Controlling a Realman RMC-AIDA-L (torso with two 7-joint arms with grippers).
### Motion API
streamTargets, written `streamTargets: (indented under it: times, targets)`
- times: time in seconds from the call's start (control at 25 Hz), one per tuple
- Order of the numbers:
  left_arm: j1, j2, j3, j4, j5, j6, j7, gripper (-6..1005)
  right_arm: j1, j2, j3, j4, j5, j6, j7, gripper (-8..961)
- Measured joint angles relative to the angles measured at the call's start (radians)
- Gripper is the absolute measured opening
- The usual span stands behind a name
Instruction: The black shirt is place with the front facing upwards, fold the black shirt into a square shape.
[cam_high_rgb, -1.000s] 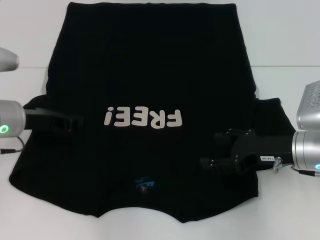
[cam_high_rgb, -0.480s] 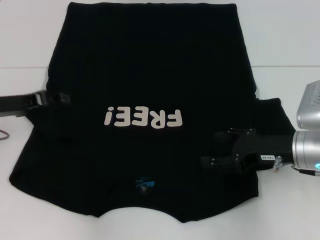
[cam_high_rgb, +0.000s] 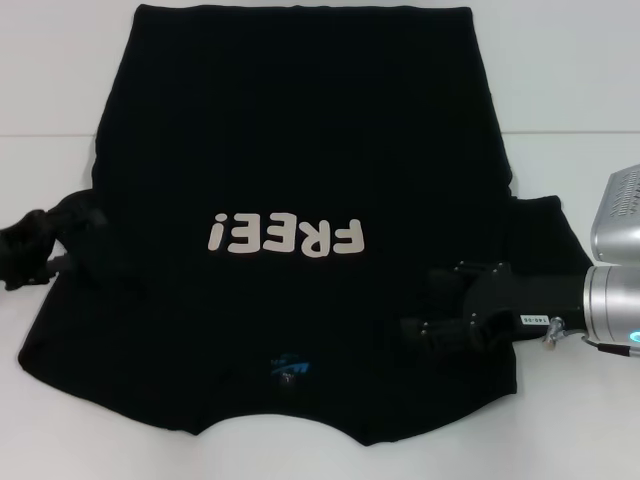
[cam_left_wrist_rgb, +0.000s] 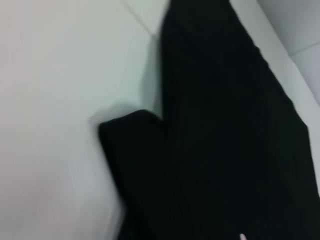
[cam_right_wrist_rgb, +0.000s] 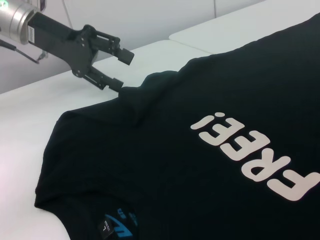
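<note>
Since the earlier frames the left gripper (cam_right_wrist_rgb: 117, 70) has drawn back off the shirt's front toward the left edge of the white table (cam_high_rgb: 580, 80); it now sits at the tip of the left sleeve (cam_high_rgb: 80, 225), and in the right wrist view its two fingers (cam_right_wrist_rgb: 126, 56) stand apart with the sleeve's edge just at the lower one, nothing clearly clamped between them; in the head view it is only a dark blur (cam_high_rgb: 25, 255) at the table's left edge; the sleeve lies there much as it did before. The black shirt (cam_high_rgb: 300, 150) lies spread flat across the middle of the table, front upward, its hem at the far edge and its collar at the near edge; the off-white "FREE!" lettering (cam_high_rgb: 288, 236) reads upside down in the head view, and the small blue neck label (cam_high_rgb: 290, 368) shows just inside the collar. The right gripper (cam_high_rgb: 425, 330) has not shifted; it rests low over the shirt's right shoulder area, beside the right sleeve (cam_high_rgb: 545, 235); whether its jaws are parted or closed I cannot tell against the black cloth.
</note>
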Motion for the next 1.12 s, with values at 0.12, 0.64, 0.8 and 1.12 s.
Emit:
streamTargets:
  times: [0.12, 0.64, 0.8, 1.12]
  targets:
    - [0.002, 0.0, 0.0, -0.017, 0.0, -0.016, -0.007, 792, 0.0, 0.0, 0.0, 0.0, 0.0, 0.0, 0.001, 935]
    - [-0.033, -0.032, 0.009, -0.038, 0.001, -0.104, -0.013, 893, 0.002, -0.002, 0.0, 0.0, -0.001, 0.0, 0.001, 934]
    - [-0.037, -0.036, 0.016, -0.038, 0.002, -0.117, -0.009, 891, 0.004, -0.002, 0.0, 0.0, -0.001, 0.0, 0.002, 934]
    - [-0.046, -0.051, 0.035, -0.029, 0.003, -0.14, 0.022, 764, 0.009, -0.002, 0.0, 0.0, -0.001, 0.001, 0.002, 934]
